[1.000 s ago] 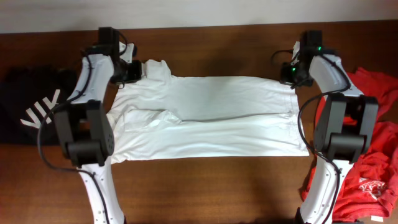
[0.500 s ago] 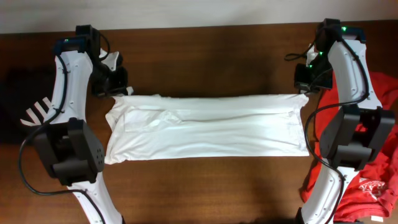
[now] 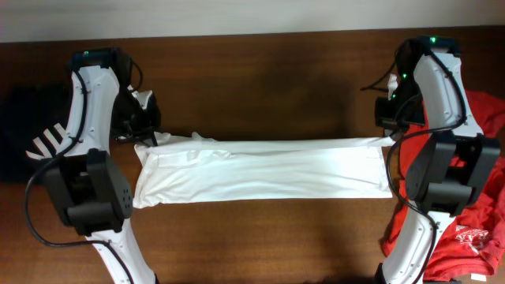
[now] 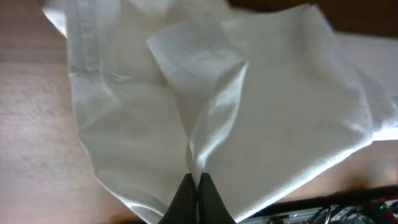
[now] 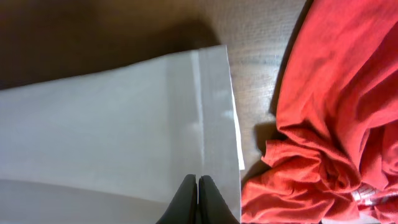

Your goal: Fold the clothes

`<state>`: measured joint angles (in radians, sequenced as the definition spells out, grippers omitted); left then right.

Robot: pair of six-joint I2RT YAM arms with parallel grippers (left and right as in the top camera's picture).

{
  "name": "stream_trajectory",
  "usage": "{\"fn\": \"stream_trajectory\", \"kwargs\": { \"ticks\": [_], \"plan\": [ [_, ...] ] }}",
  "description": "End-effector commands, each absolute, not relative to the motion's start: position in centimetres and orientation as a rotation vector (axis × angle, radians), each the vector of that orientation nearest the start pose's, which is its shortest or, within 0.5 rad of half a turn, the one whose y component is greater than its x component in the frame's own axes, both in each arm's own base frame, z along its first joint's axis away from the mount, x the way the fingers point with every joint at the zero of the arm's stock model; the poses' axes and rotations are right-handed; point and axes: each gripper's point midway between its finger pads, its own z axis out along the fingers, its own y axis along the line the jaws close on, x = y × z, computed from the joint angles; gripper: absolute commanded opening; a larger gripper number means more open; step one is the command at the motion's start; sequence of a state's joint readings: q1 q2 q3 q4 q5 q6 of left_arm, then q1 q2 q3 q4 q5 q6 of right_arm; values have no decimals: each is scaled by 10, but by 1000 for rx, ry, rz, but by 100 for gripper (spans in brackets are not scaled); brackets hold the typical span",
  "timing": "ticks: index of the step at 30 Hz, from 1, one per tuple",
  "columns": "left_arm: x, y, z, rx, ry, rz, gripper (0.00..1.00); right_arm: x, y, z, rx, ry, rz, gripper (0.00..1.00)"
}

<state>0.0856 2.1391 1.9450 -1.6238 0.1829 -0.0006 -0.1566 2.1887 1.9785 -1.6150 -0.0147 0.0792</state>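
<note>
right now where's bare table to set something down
Bare table runs along the far side of the white shirt, and a strip on the near side. Crowded at the ends: black garment left, red shirt right.

Gripped the shirt (image 4: 280,106) at bottom centre with the left gripper (image 4: 196,182), jaws pressed together on a raised ridge of white cloth. Stood up from there as a glossy crease toward the middle. Lay rumpled across most of the view, stitched hem (image 4: 87,43) upper left, wooden table (image 4: 28,143) left.
</note>
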Motion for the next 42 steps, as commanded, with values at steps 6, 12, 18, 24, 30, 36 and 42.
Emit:
{"fn": "stream_trajectory", "kwargs": {
  "ticks": [6,12,18,24,30,36,42],
  "plan": [
    [304,6,82,-215,3549,-249,6,318,-55,74,419,3521,-9,5],
    [288,4,71,-226,3610,-257,27,300,-60,63,406,3589,-92,18],
    [292,4,74,-224,3593,-259,28,300,-60,64,407,3590,-91,19],
    [328,-19,96,-197,3421,-440,28,314,-57,57,410,3530,-45,21],
    [361,-58,92,-55,3265,-519,32,325,-37,54,327,3488,193,24],
    [374,-80,75,-60,3221,-415,41,326,-37,54,327,3487,192,24],
    [373,-76,55,-155,3225,-217,43,325,-37,54,314,3488,194,24]
  ]
}}
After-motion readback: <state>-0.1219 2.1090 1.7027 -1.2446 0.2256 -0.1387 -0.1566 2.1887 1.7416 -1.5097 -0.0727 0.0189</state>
